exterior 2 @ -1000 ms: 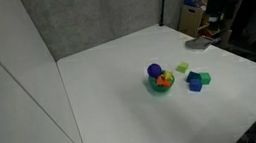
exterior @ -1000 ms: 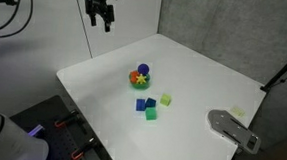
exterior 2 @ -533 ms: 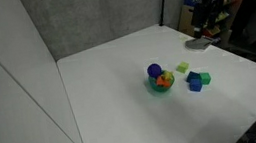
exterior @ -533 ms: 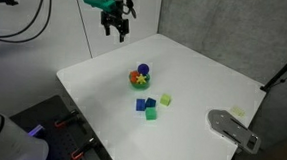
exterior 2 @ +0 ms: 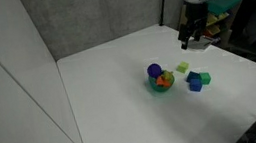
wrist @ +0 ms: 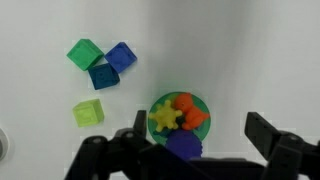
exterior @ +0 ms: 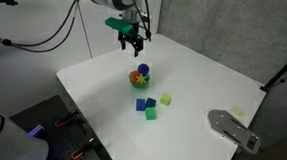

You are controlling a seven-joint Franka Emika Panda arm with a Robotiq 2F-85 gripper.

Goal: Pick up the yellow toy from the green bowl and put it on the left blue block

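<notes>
Gripper (exterior: 133,41): comes in from beyond the worktop's far edge, now hangs above green bowl (exterior: 132,82); jaws wide apart, empty. Yellow toy (wrist: 165,118): in bowl, mid-worktop, touching orange toy (wrist: 190,112) and blue toy (wrist: 180,143). Advice: centre over yellow toy, descend straight, spare neighbours.

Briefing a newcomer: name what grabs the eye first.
The small round green bowl on the white table stands out, crammed with a yellow star-like toy, a red-orange toy and a blue ball-like toy. Blue and green cubes sit beside it; the open hand hovers over it.
</notes>
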